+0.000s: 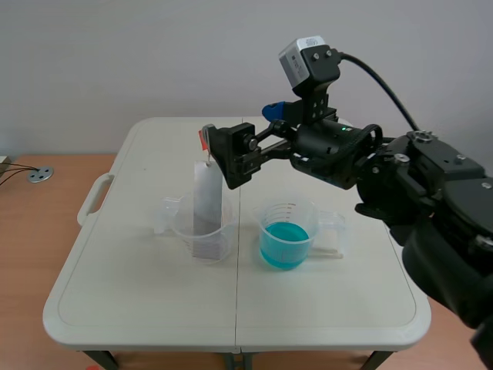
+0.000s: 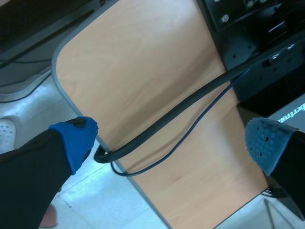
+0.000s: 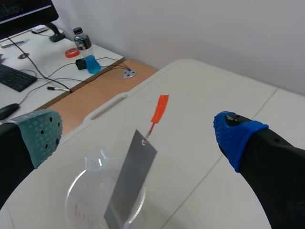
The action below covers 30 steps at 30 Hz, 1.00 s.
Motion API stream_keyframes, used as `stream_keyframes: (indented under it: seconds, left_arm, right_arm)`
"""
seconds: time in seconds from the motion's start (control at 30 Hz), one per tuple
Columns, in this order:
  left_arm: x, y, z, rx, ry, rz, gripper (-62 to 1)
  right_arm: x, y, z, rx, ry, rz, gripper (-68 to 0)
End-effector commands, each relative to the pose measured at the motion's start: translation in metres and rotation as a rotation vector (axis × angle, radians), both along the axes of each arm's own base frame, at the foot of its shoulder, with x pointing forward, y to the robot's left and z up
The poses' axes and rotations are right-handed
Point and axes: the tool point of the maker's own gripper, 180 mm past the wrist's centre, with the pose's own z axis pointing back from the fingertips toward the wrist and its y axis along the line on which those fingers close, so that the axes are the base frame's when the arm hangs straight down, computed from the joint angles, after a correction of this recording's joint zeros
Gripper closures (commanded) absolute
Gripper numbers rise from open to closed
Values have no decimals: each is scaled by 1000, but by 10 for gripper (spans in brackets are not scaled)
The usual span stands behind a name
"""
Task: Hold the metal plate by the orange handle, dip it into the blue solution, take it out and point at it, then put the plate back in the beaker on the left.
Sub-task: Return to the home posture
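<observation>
Metal plate [image 1: 207, 196] leans in the left beaker [image 1: 182, 223], blue-solution beaker [image 1: 306, 220] just beside it.

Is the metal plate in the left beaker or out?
In. The metal plate stands leaning inside the left beaker, its orange handle up top, ungripped.

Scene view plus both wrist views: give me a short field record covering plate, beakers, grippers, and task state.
metal plate: stands tilted in the left beaker
orange handle: at the plate's top, ungripped
right beaker: holds the blue solution
right gripper: open, handle ahead between its fingers
left gripper: open, over a wooden surface and cables, away from the beakers
task state: plate not yet picked up
</observation>
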Motion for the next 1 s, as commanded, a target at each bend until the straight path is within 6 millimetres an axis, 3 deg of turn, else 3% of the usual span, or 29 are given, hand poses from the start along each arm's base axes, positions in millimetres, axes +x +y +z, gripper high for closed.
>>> stream_keyframes:
  seconds: [0.0,0.1,0.23,0.37,0.5,0.7,0.97]
  left_arm:
    - [21,11,9,2,-62,65,-623]
    - [68,47,33,39,-201,192,-623]
    - [125,91,82,78,-394,287,-623]
    - [170,102,138,45,-588,292,-623]
    - [202,89,184,-3,-761,255,-623]
    - [225,40,226,-99,-899,135,-623]
    - [228,-11,252,-159,-1004,67,-623]
  right_arm:
    - [-2,-9,17,6,-57,-19,-664]
    - [-9,-22,23,-26,-86,-53,-664]
    - [-24,-39,26,-60,-102,-93,-664]
    - [-42,-59,24,-86,-96,-133,-664]
    - [-61,-75,18,-108,-71,-161,-664]
    - [-91,-99,8,-124,-28,-208,-664]
    - [-126,-117,10,-127,-5,-255,-664]
